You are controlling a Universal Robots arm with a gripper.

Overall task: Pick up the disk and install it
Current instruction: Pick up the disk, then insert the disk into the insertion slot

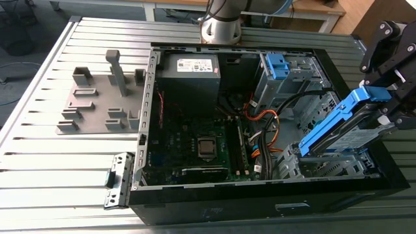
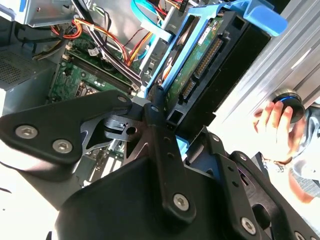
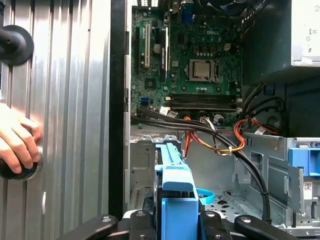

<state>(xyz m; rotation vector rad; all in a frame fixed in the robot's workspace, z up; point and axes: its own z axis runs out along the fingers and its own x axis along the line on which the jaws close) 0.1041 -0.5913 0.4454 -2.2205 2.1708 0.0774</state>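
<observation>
The disk (image 1: 346,123) was held in the gripper (image 1: 388,105), with 1 black finger pressed against each of its 2 long sides, so the tool was closed and pinching it. In the exterior view the disk was seen tilted, its upper end raised toward the exterior view's right and its lower end down at the metal drive cage (image 1: 325,168) in the near corner of the open computer case (image 1: 260,197). Whether that lower end was touching the cage could not be told.

In the second wrist view the green circuit-board side of the disk (image 2: 200,55) was turned to the camera, framed by its blue rails, and the gripper (image 2: 172,122) was clamped at its near end. In the first wrist view the blue rail of the disk (image 3: 175,182) was seen edge-on between the fingers of the gripper (image 3: 172,222), above the cage floor.

Inside the case, a motherboard (image 1: 195,141), a grey power supply box (image 1: 188,73), a small blue bracket (image 1: 276,66) and orange cables (image 1: 268,130) were seen. The case was laid on a slatted metal table (image 1: 46,161), beside a grey fixture plate (image 1: 97,102). A person's hand (image 3: 17,142) was rested on a round black knob (image 2: 290,100) on the table, just outside the case.
</observation>
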